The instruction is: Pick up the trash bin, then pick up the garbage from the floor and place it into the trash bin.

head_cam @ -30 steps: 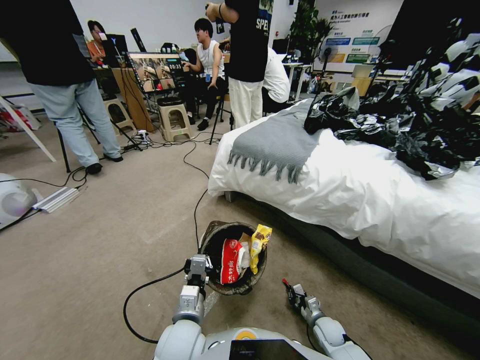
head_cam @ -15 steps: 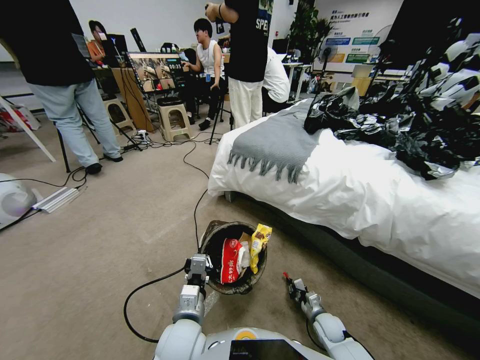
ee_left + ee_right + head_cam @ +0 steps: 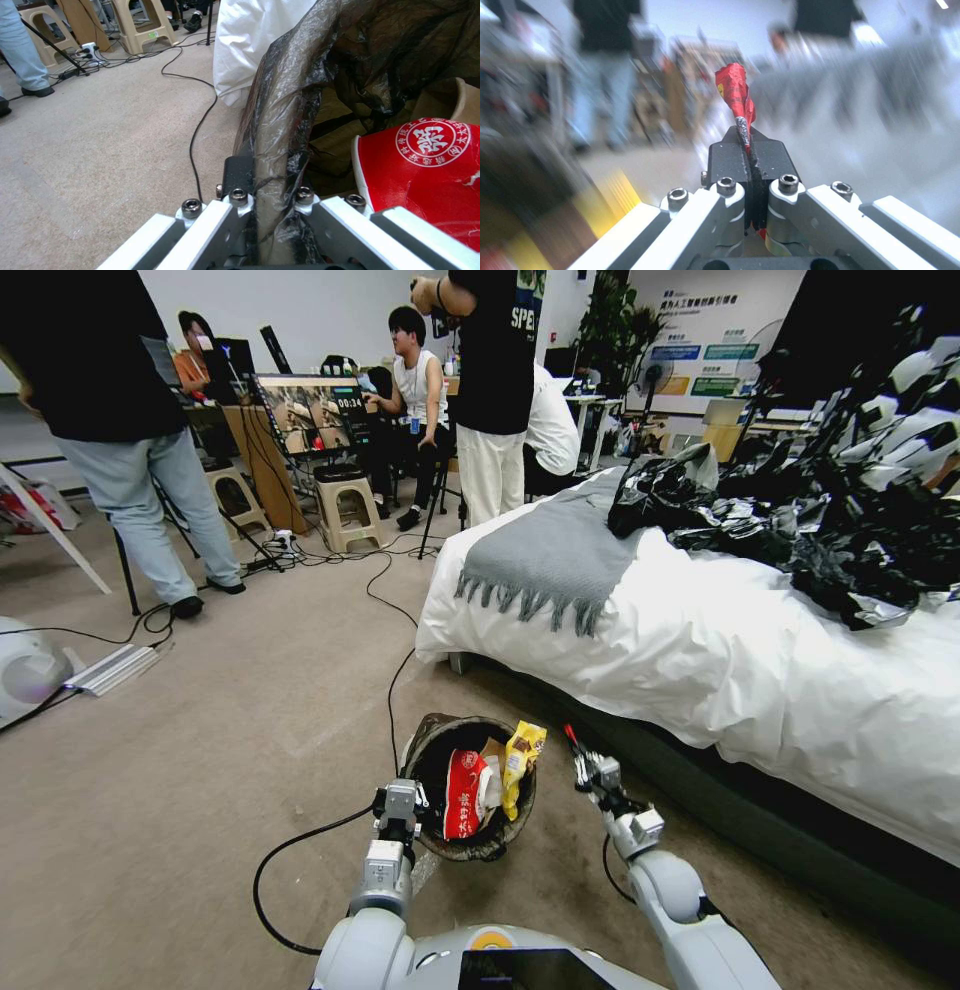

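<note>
Black bag liner wraps the rim of the trash bin [image 3: 470, 790], and my left gripper [image 3: 400, 800] is clamped on that rim at its left side; in the left wrist view I see the liner-covered edge [image 3: 280, 123] pinched between the closed fingers [image 3: 239, 174]. I have the bin held low in front of my base, over the beige carpet floor [image 3: 200, 770] and close to the foot of the bed [image 3: 720, 670]. Inside it sit a red-and-white snack packet [image 3: 462, 793], which also shows large in the left wrist view [image 3: 425, 165], and a yellow wrapper [image 3: 519, 758] standing up against the far right part of the rim, with a bit of brown paper beside them. My right gripper [image 3: 578, 760] is raised just to the right of the bin, near the yellow wrapper, between the bin and the bed's dark base. It is shut tight on a thin crumpled red wrapper [image 3: 736, 93], whose twisted end sticks out past the fingertips; in the head view the same red scrap [image 3: 570, 735] pokes up from the gripper's tip. A black cable [image 3: 390, 690] runs across the floor behind the bin. On the bed lie a grey fringed blanket [image 3: 550, 550] and a heap of glossy black bags [image 3: 800, 510].
</note>
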